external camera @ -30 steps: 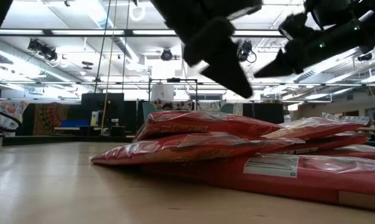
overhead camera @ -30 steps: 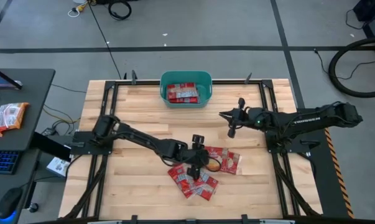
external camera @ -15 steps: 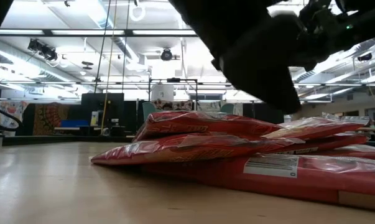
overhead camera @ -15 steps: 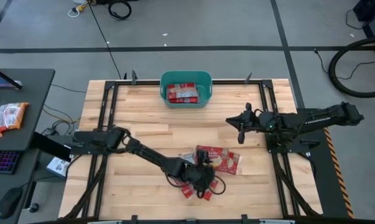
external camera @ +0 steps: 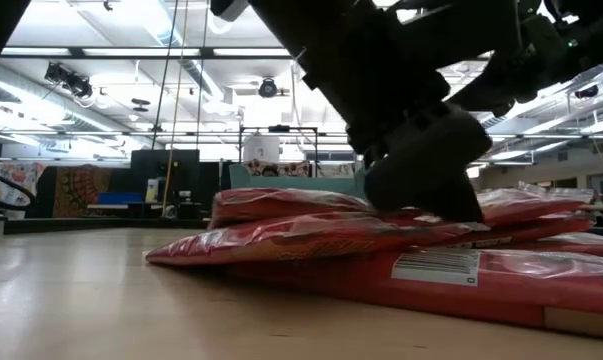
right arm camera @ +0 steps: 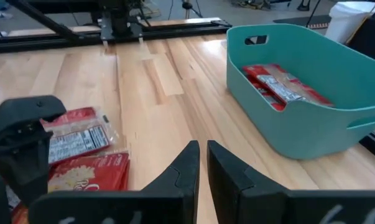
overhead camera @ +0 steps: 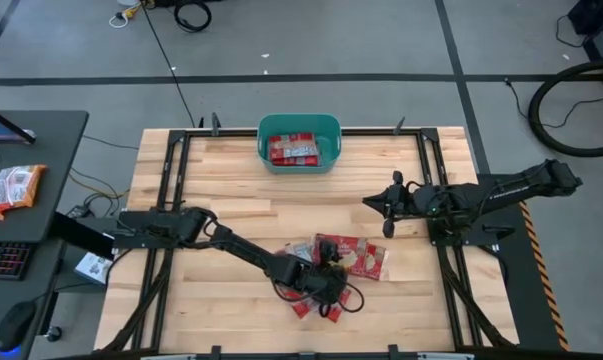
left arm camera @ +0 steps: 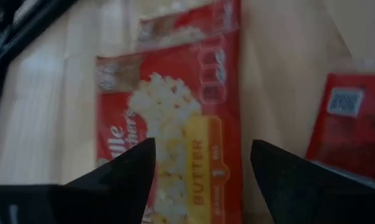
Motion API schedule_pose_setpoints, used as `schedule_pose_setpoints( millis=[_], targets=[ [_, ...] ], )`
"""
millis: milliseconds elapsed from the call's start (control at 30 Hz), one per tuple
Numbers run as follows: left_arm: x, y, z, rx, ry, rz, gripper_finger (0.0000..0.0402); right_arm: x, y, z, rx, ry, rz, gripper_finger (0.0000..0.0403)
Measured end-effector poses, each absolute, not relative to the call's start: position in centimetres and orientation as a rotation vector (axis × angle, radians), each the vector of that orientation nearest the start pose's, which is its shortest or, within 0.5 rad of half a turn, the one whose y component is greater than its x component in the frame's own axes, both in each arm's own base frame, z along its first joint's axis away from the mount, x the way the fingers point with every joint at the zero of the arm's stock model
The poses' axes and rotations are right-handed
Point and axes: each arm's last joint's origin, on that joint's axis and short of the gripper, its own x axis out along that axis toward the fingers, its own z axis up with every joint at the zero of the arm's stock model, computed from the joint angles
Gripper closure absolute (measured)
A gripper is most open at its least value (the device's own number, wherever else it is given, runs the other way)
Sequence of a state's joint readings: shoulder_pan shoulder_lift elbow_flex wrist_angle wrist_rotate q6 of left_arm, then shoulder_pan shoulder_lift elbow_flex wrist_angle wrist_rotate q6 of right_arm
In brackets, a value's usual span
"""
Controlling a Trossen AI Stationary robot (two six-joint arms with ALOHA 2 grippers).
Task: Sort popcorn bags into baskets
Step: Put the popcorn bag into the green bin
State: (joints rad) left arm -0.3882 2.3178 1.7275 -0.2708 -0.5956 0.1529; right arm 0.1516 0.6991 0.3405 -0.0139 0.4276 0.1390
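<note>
Popcorn bag (left arm camera: 187, 124) flat, long axis between left gripper (left arm camera: 203, 165) fingers (left arm camera: 128, 171).

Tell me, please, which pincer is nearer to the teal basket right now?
The right pincer. It hangs shut over bare table, off to the basket's right and nearer the front. The left pincer is open down on the pile of popcorn bags near the front edge, much farther away.

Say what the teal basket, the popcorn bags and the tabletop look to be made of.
Basket: seemingly moulded plastic, matte teal, with smooth one-piece walls, a rolled rim and a cut-out handle slot.
Popcorn bags: likely thin glossy plastic film, judging by the wrinkles and highlights, printed red.
Tabletop: apparently light wood, with joined strips and visible grain; the finish is unclear.
</note>
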Motion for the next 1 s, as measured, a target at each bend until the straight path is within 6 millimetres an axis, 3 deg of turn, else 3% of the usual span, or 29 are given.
schedule_pose_setpoints(
  millis=[367,633,900,1000],
  targets=[
    [47.0,-16.2,12.2,0.586,0.822,0.161,0.0163,15.8,1.2,20.7,0.033,0.353,-0.299,0.0366],
    [47.1,-15.8,12.1,0.582,0.836,0.165,0.0264,15.9,1.2,20.6,0.03,0.364,-0.298,0.0367],
    [47.3,-15.8,14.2,0.607,0.926,0.169,0.038,15.9,1.2,20.5,0.03,0.366,-0.297,0.0367],
    [47.5,-15.9,16.1,0.62,0.96,0.166,0.0384,15.9,1.2,20.5,0.029,0.367,-0.297,0.0367]
  ],
)
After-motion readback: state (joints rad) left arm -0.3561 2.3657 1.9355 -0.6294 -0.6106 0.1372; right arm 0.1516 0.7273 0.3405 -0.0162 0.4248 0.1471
